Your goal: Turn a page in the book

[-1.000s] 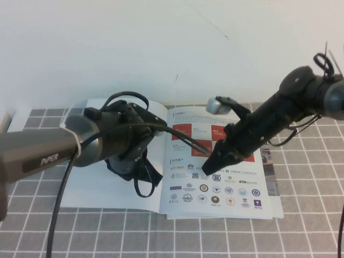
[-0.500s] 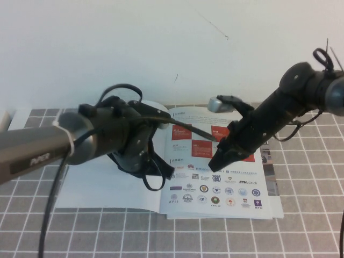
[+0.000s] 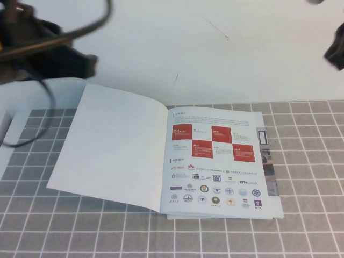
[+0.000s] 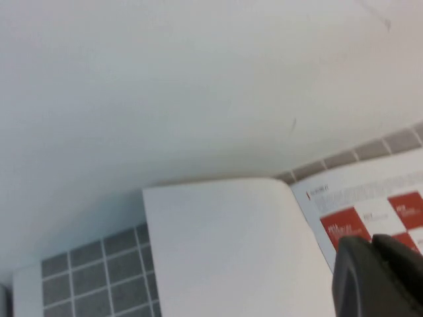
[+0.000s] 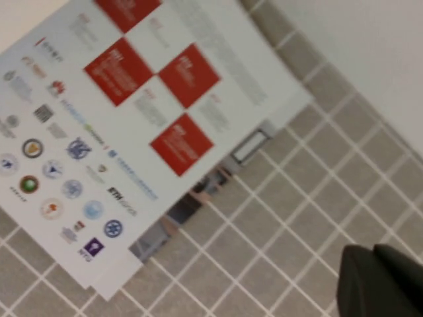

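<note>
The book point(image 3: 215, 161) lies open on the grey checked cloth, its inner page with red squares and logo rows facing up. The page point(image 3: 115, 148), the cover leaf, is turned over to the left and shows its plain white inside, slightly raised at the far edge. My left gripper point(image 4: 371, 246) is shut and empty, held high to the upper left of the book; its arm blurs across the upper left of the high view point(image 3: 48, 48). My right gripper point(image 5: 373, 254) is shut and empty, high above the cloth to the right of the book point(image 5: 132, 99). The page also shows in the left wrist view point(image 4: 225, 251).
The grey checked cloth point(image 3: 301, 226) covers the table around the book. A white wall point(image 3: 215, 54) rises right behind it. A white object point(image 3: 4, 122) sits at the left edge. The right arm point(image 3: 336, 54) shows at the top right corner.
Both arms have lifted off the book, the left up to the far left, the right up to the far right. The turned page now lies uncovered.
</note>
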`<state>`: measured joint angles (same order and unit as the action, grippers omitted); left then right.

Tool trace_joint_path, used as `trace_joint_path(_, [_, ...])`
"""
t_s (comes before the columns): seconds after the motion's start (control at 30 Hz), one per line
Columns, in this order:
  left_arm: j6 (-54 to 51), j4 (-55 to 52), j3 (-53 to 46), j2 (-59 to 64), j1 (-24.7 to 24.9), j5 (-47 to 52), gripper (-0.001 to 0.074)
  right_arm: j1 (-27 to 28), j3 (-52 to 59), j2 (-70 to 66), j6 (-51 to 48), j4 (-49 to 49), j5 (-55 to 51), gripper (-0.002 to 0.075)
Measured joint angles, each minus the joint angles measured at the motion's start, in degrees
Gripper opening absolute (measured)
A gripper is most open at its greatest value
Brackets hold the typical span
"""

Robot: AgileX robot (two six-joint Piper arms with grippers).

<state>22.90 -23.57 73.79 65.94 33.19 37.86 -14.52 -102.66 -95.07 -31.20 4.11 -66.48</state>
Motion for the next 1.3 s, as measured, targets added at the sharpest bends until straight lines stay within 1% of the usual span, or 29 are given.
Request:
trace_joint_path(0.13, [1.4,-2.5,-4.9,-11.0,0.0,-0.7,-0.0004,2.0,3.4,10.1,3.1,-2.0,-0.4,0.0])
trace_joint_path(0.27, [1.9,-2.8,-13.3,-21.0,0.0,-4.6,-0.0004,2.1,11.7,19.4,5.3,-2.4,-0.2,0.0])
trace_joint_path(0.37, [2.0,-3.0,-20.2,-27.4,0.0,-9.0,-0.0004,2.1,21.0,26.1,5.9,-1.4,1.7,0.0])
trace_joint_path(0.47, [2.0,-3.0,-26.3,-33.3,0.0,-12.0,-0.0004,2.1,33.5,32.9,6.0,1.0,6.2,0.0])
trace_joint_path(0.57, [2.0,-3.0,-31.2,-38.3,0.0,-11.6,-0.0004,2.1,45.4,39.4,6.0,4.4,13.5,0.0])
trace_joint_path(0.7, [2.0,-3.0,-35.7,-44.8,0.0,-8.4,-0.0004,2.1,59.1,47.6,6.0,8.6,21.9,0.0])
trace_joint_path(0.83, [2.0,-3.0,-37.9,-48.6,0.0,-7.6,-0.0004,2.1,68.5,53.3,4.7,9.2,25.1,0.0])
trace_joint_path(1.0, [2.0,-3.0,-39.5,-49.8,0.0,-7.1,-0.0004,2.1,74.1,56.6,3.6,9.2,25.2,0.0])
trace_joint_path(1.2, [2.0,-3.0,-40.3,-49.8,0.0,-5.8,-0.0004,2.1,75.0,56.9,3.5,9.3,14.9,-0.0001])
trace_joint_path(1.3, [2.0,-3.0,-40.3,-49.8,0.0,-5.8,-0.0004,2.1,75.1,56.9,3.5,9.4,13.3,-0.0001])
